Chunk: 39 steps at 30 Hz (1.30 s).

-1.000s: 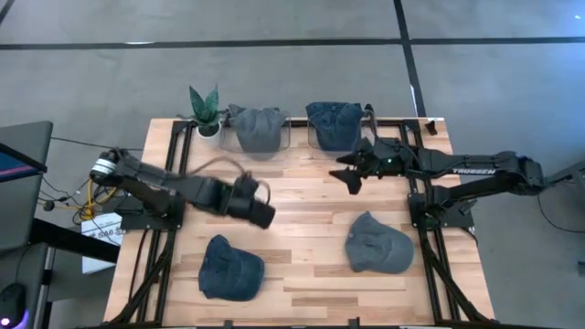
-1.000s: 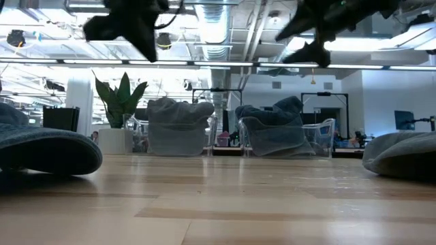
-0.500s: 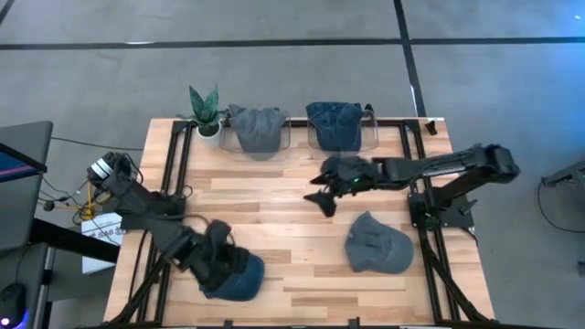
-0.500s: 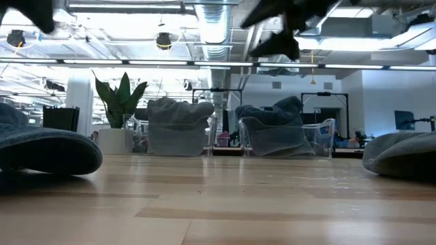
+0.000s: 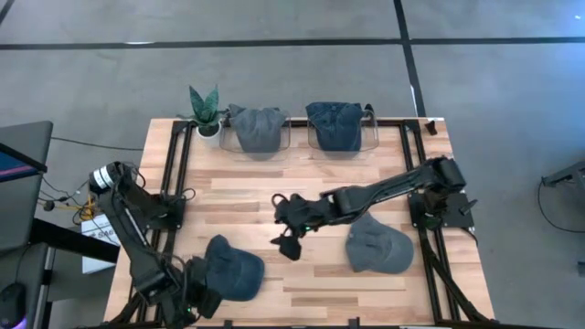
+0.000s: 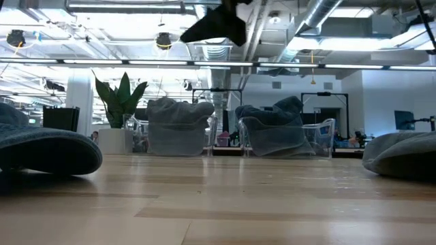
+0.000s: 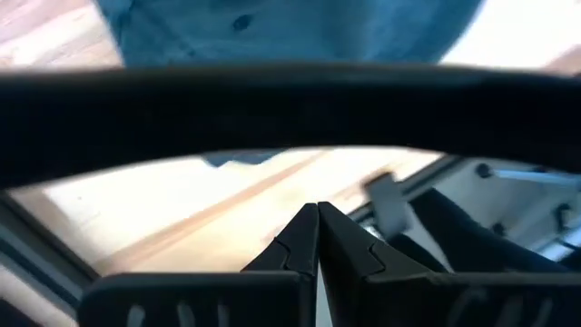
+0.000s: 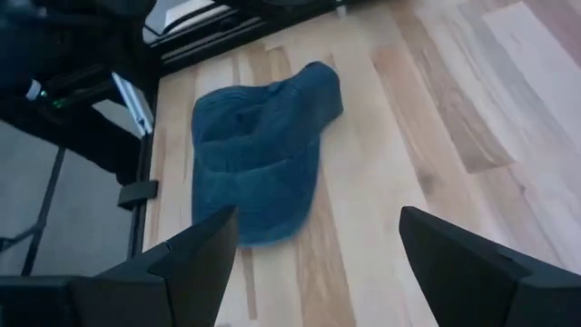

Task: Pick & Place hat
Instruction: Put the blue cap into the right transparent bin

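The blue hat (image 5: pixel 233 270) lies flat on the table (image 5: pixel 302 196), ahead of the right pincer (image 5: pixel 285 239) and a little beyond it toward the near-left corner, not yet touched. That pincer hangs above the boards with its jaws spread wide and nothing between them (its wrist view looks down on the hat past both fingers).

By my reading, half the job is done: a grey hat (image 5: pixel 258 128) and a dark blue hat (image 5: pixel 335 124) sit in clear bins at the far edge, while this blue one and a grey hat (image 5: pixel 377 245) just beside the right arm are left.

The hats are soft, slumped cloth, dome-shaped with a short brim; the table is pale wood strips.

The left pincer (image 7: pixel 318 238) is closed and empty, right beside the blue hat.
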Motion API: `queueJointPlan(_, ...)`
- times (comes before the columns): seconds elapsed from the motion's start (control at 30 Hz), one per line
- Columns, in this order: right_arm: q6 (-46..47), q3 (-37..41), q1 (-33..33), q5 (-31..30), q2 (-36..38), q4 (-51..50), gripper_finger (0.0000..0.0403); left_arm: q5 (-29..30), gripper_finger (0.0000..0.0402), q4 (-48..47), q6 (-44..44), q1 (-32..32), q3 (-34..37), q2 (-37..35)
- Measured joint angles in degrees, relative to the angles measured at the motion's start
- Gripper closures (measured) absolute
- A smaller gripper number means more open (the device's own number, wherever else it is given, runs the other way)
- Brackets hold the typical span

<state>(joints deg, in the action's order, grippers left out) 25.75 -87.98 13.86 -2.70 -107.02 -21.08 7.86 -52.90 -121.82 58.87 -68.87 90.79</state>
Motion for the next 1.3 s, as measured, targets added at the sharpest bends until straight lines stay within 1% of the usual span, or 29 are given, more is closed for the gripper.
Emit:
queueJointPlan(0.13,2.58,-1.12,-0.13,-0.09,-0.92,-2.54,0.0107,-0.49,0.0401,0.34,-0.07,0.39,0.01,3.04)
queueJointPlan(0.23,3.88,-1.0,-0.03,-0.18,-0.33,-6.71,0.0107,0.44,0.0401,0.26,1.14,-0.08,0.03,4.01)
queueJointPlan(0.37,4.25,-1.02,0.46,-0.24,1.55,-11.07,0.0107,1.0,0.0385,-0.25,2.69,-1.08,0.03,4.45)
queueJointPlan(0.47,4.25,-1.02,0.79,-0.32,3.1,-13.41,0.0107,1.08,0.036,-1.06,5.57,-1.71,0.03,4.52)
queueJointPlan(0.63,4.25,-1.08,1.23,-2.26,4.91,-14.86,0.0107,1.44,0.0299,-4.13,6.92,-2.63,0.03,4.52)
queueJointPlan(0.73,4.29,-0.97,1.27,-3.26,5.82,-17.01,0.0107,0.95,0.0263,-4.04,7.92,-2.67,0.01,4.75)
queueJointPlan(0.83,4.31,-0.99,1.68,-3.34,6.5,-18.14,0.0107,-1.02,0.024,-3.31,10.97,-2.65,0.01,6.84)
queueJointPlan(0.93,4.72,-1.05,2.45,-3.44,6.93,-18.19,0.0107,-2.31,0.0228,-2.38,16.48,-2.65,0.01,10.89)
queueJointPlan(1.0,4.82,-0.97,3.16,-3.46,7.39,-19.1,0.0107,-2.56,0.0226,-2.3,20.64,-2.99,0.01,14.12)
queueJointPlan(1.13,5.78,-0.97,4.82,-4.47,8.24,-20.52,0.0107,-3.23,0.0233,-0.96,24.51,-4.44,-0.39,20.02)
queueJointPlan(1.23,6.99,-0.99,6.16,-6.42,9.27,-23.27,0.0107,-3.95,0.027,1.42,29.52,-5.67,-0.74,22.05)
queueJointPlan(1.3,7.77,-0.99,7.33,-8.7,10.06,-25.21,0.0107,-4.3,0.0316,2.14,31.06,-6.65,-0.77,22.2)
